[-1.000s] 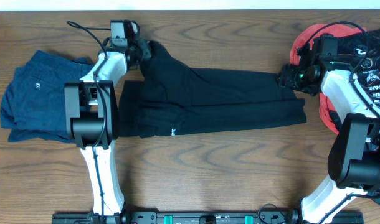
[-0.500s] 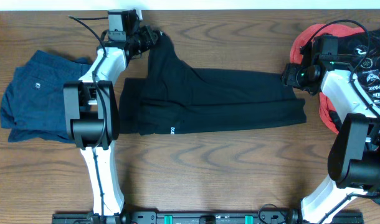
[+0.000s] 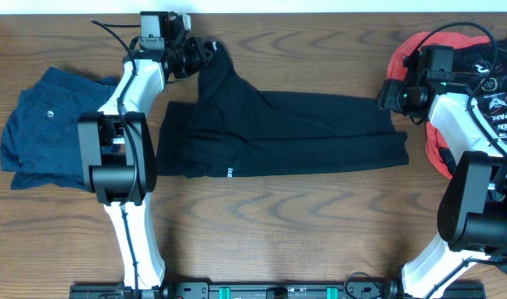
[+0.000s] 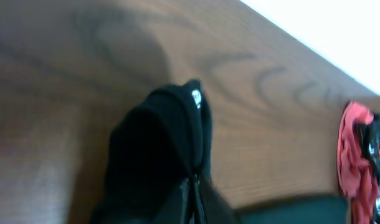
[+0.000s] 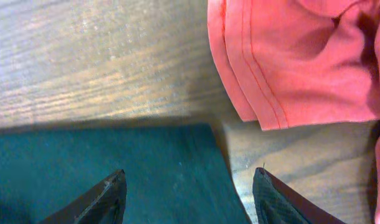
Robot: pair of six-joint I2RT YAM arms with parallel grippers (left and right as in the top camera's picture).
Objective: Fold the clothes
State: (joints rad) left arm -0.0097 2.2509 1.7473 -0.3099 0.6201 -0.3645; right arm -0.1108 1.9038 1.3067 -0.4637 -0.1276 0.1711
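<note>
left gripper [image 3: 206, 51] has pulled further toward the far edge of the tabletop [image 3: 278, 237] than a second ago, dragging one corner of the trousers [image 3: 303, 137] with it. that corner now stands as a taller peak. right gripper [image 3: 386, 100] has barely shifted.

left gripper is clenched on the trousers at the waist end, close to the far edge, left of middle. in the left wrist view the black cloth [image 4: 156, 162] rises as a fold in front of the camera, with a small white logo mark [image 4: 196, 95] near its top. the closed fingertips show at the bottom middle there.

the rest of the trousers lies flat across the middle of the tabletop, lengthwise from left to right, legs one beside the other, hems toward the right edge. another white logo mark [image 3: 230, 174] sits on the near side.

right gripper [image 5: 190, 199] is released, jaws spread wide over the far hem corner of the trousers [image 5: 103, 171]. both fingers [image 5: 109, 196] show above the cloth, but cannot tell if the tips touch it.

navy shorts [image 3: 50, 124] lie near the left edge, apart from the trousers. red and black jersey [image 3: 486, 71] lies bunched at the far right corner, and its red fabric [image 5: 289, 62] is just beside the hem.
</note>
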